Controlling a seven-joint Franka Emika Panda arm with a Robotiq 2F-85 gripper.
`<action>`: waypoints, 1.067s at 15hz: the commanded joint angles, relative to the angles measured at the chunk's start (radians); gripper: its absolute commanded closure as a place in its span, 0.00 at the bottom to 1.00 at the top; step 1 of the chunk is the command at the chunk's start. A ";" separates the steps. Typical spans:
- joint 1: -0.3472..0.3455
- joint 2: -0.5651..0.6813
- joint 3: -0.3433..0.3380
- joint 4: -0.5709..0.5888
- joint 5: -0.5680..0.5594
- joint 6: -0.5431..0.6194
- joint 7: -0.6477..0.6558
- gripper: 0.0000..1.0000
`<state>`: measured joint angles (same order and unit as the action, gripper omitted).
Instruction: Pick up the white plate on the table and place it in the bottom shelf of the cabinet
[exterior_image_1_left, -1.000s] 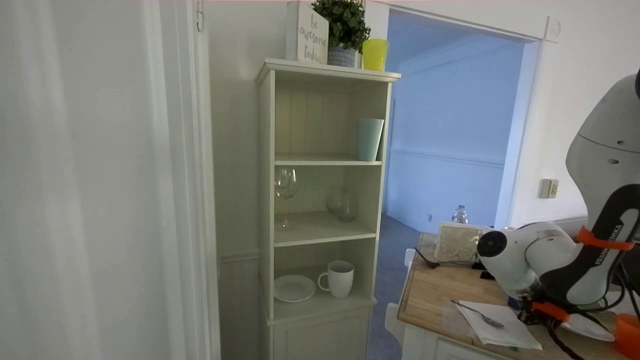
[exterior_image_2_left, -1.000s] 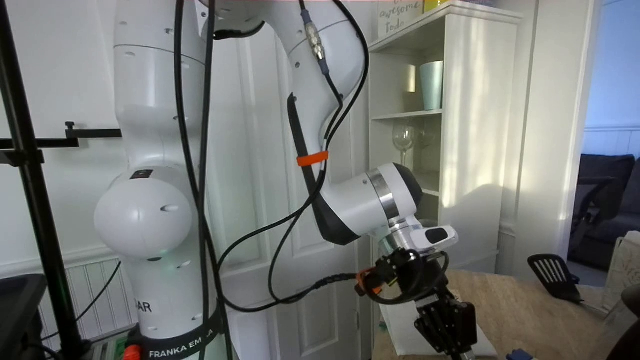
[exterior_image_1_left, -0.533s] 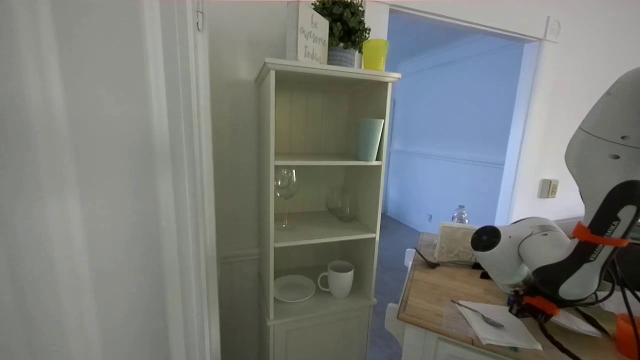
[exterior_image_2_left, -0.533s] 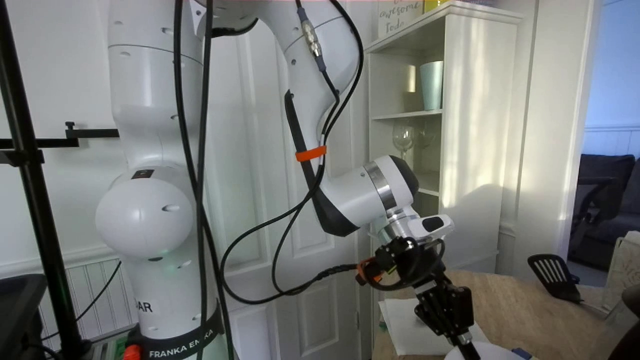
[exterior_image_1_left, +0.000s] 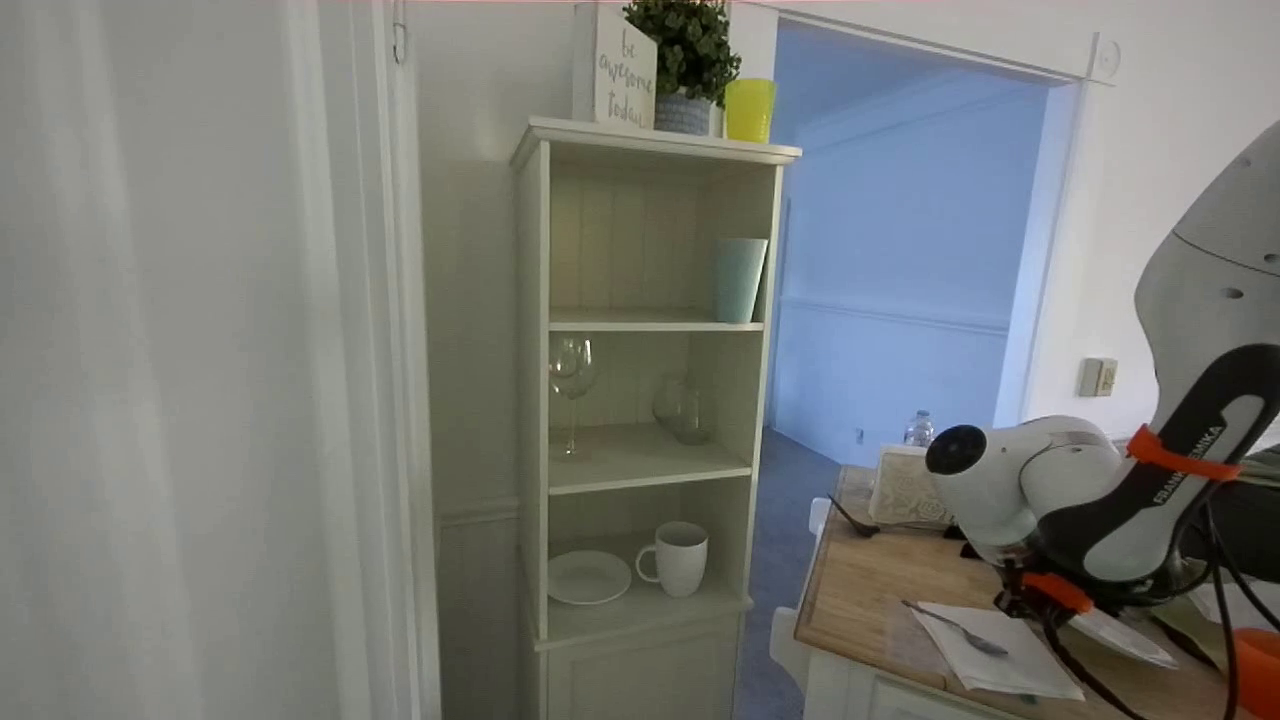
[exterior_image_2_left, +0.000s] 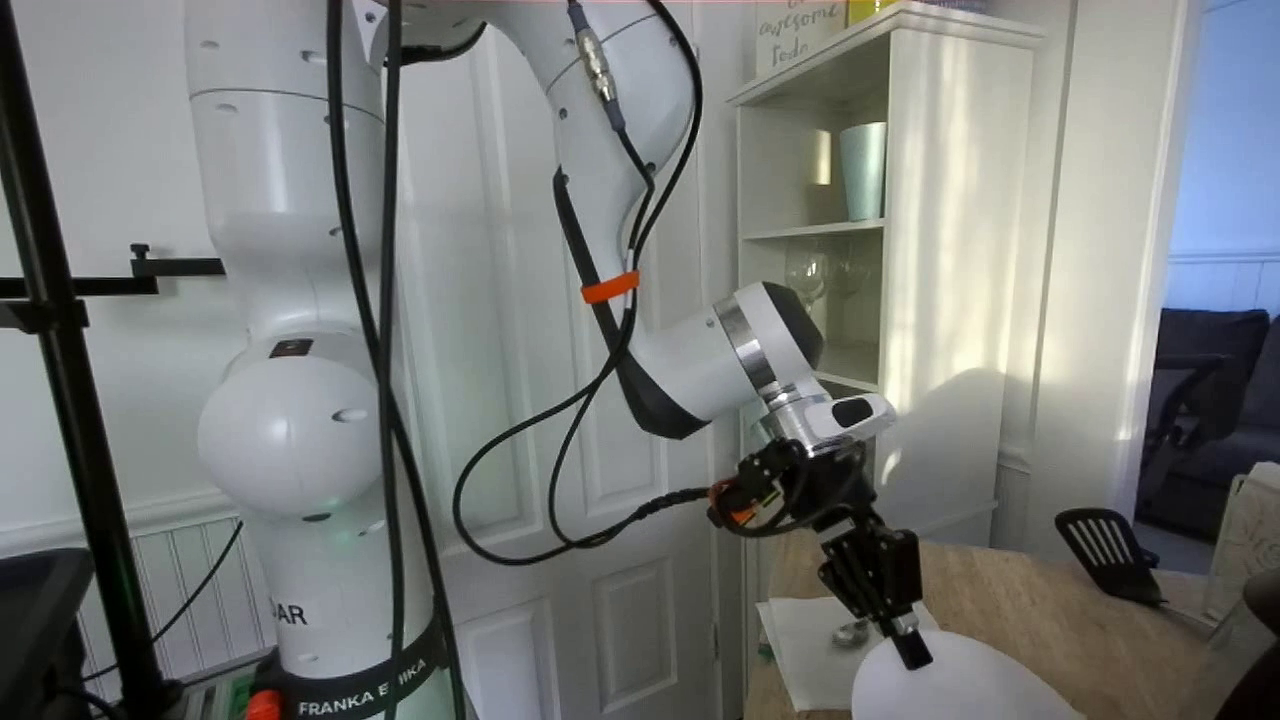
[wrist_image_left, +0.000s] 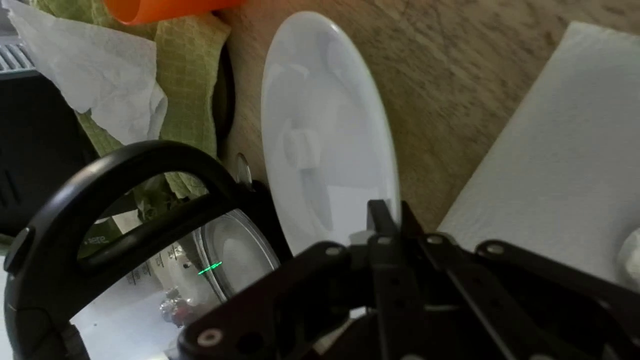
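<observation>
My gripper (wrist_image_left: 395, 215) is shut on the rim of the white plate (wrist_image_left: 325, 125), one finger on each face. The plate also shows in both exterior views (exterior_image_1_left: 1125, 640) (exterior_image_2_left: 960, 680), tilted and held over the table (exterior_image_1_left: 870, 590). In an exterior view the fingertips (exterior_image_2_left: 912, 648) overlap the plate's upper edge. The cream-white cabinet (exterior_image_1_left: 757, 400) stands away from the table, left of it in that view. Its bottom shelf (exterior_image_1_left: 640, 625) holds another white plate (exterior_image_1_left: 588, 578) at the left and a white mug (exterior_image_1_left: 680, 560) at the right.
A white paper sheet (exterior_image_1_left: 1030, 675) with a spoon (exterior_image_1_left: 965, 630) lies near the table edge. A black spatula (exterior_image_2_left: 1110, 555) lies farther back. An orange cup (wrist_image_left: 165, 7), a green cloth (wrist_image_left: 192, 80) and a black handle (wrist_image_left: 150, 150) are near the plate. Glasses (exterior_image_1_left: 572, 370) stand on the middle shelf.
The gripper and plate have risen and shifted left in both exterior views. The plate, out of sight in an exterior view one second ago, has come up into it.
</observation>
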<state>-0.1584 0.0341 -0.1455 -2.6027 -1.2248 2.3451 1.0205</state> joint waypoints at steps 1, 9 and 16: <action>0.046 -0.131 0.040 -0.043 0.105 -0.081 -0.062 0.99; 0.238 -0.362 0.223 -0.117 0.121 -0.159 -0.224 0.99; 0.387 -0.391 0.351 -0.143 0.074 -0.071 -0.320 0.99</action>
<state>0.1967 -0.3217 0.1732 -2.7145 -1.1211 2.2234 0.7477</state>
